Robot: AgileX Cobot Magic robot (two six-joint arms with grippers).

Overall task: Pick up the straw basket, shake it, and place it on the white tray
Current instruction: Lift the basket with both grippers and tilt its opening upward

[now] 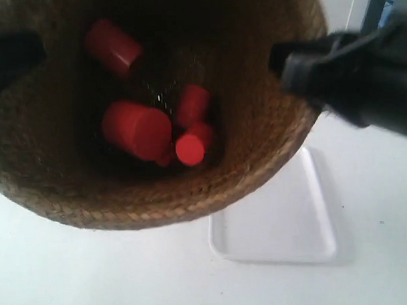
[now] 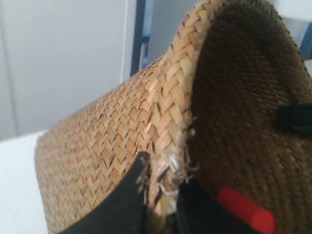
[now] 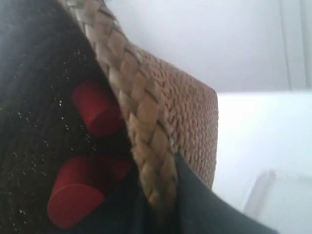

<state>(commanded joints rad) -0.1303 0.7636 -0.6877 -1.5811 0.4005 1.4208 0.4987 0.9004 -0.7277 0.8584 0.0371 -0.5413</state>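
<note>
Pinching the rim of the straw basket (image 1: 158, 201) on opposite sides, the left end effector (image 2: 165, 175) and right end effector (image 3: 161, 195) are each closed on it. We note it held up off the table (image 1: 74, 277), several red cylinders (image 1: 137, 131) loose inside. Beyond it, the white tray (image 1: 279, 223) lies flat on the table, partly hidden by the basket.

Bright, blurred; straw basket (image 1: 257, 157) interior dark

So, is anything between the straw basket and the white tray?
Nothing visible. The lifted straw basket overlaps the white tray in the exterior view. The tray's exposed part is bare; the part behind the basket is hidden.
</note>
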